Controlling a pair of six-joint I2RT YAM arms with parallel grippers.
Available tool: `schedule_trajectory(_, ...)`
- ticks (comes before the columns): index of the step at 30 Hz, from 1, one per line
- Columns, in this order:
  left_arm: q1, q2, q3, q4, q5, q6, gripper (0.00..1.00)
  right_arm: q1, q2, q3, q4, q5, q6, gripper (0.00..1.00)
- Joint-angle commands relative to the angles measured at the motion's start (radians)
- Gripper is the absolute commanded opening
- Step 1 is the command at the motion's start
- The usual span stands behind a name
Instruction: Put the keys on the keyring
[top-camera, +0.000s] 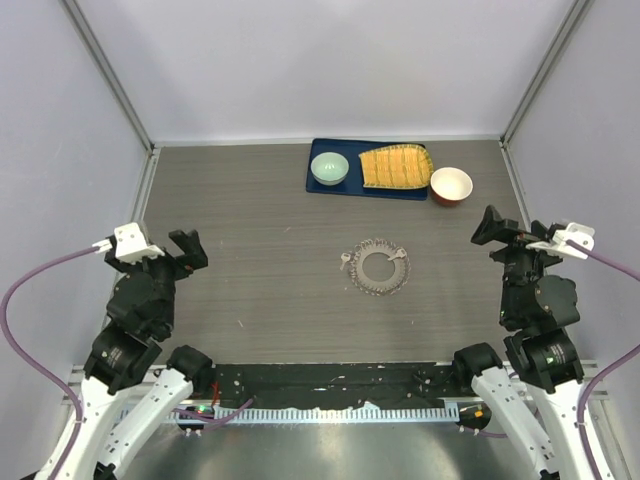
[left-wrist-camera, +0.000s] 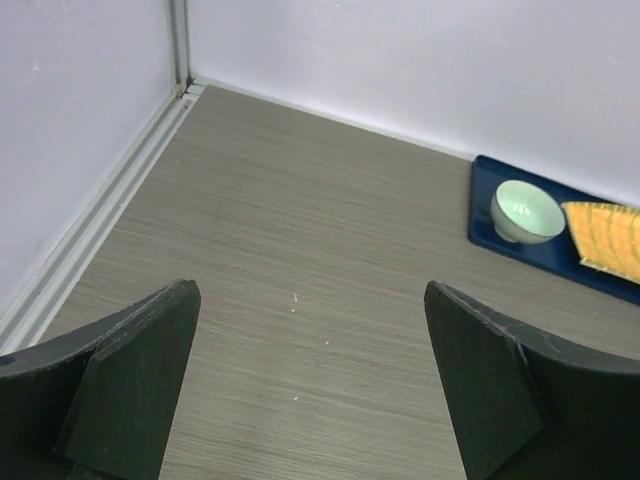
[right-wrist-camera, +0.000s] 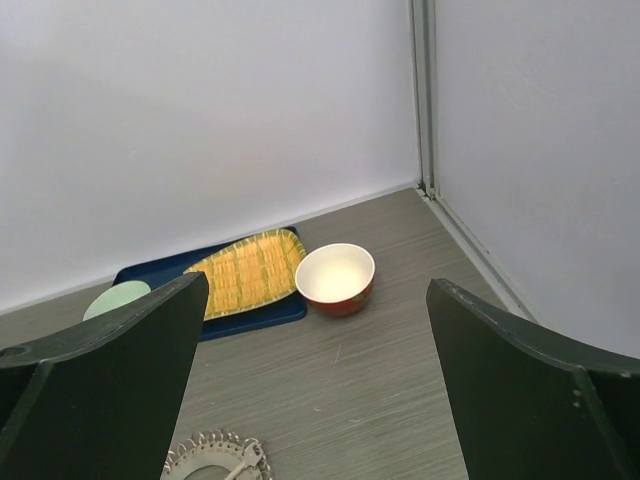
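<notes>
The keyring (top-camera: 380, 268), a grey ring fringed with small metal pieces, lies flat at the table's middle. A tiny silver key (top-camera: 346, 262) lies against its left edge. The ring's top part shows at the bottom of the right wrist view (right-wrist-camera: 205, 452), with a small key-shaped piece (right-wrist-camera: 246, 460) lying on it. My left gripper (top-camera: 188, 250) is open and empty at the near left, far from the ring; its view (left-wrist-camera: 310, 300) holds only bare table between the fingers. My right gripper (top-camera: 490, 228) is open and empty at the right, also open in its own view (right-wrist-camera: 318, 290).
A dark blue tray (top-camera: 330, 188) at the back holds a pale green bowl (top-camera: 329, 168) and a yellow woven dish (top-camera: 396, 167). A red bowl (top-camera: 451, 186) with a white inside stands right of the tray. White walls enclose the table on three sides.
</notes>
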Motion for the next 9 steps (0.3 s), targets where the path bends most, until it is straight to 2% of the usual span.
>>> schedule_trajectory(1, 0.011, -0.029, -0.028, 0.072, -0.045, 0.061, 1.00, 0.004, -0.024, -0.022, 0.038, 0.026, -0.049, 0.98)
schedule_trajectory(9, 0.064, -0.075, -0.068, 0.084, -0.015, 0.052, 1.00, 0.046, -0.113, -0.108, 0.064, 0.052, -0.049, 0.98)
